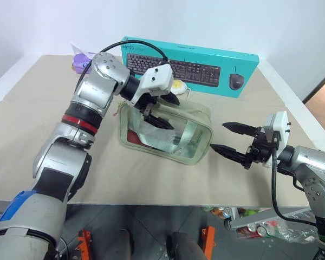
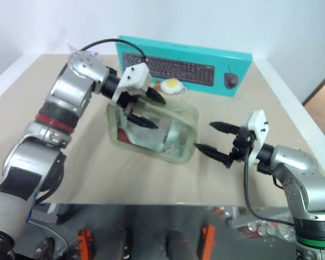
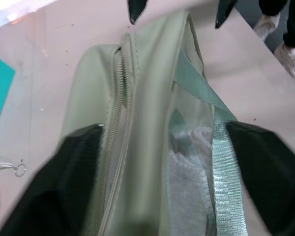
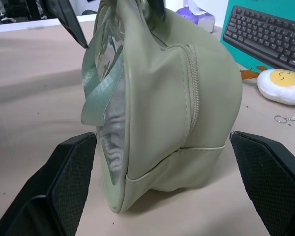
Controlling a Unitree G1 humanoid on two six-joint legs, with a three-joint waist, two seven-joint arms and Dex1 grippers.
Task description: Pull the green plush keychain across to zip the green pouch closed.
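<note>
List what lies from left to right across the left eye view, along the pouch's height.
Left claw → green pouch → right claw

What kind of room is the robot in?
Probably a robot test room or lab, not a home. A plain beige table holds practice items: a boxed keyboard, a green pouch and an egg plush toy.
</note>
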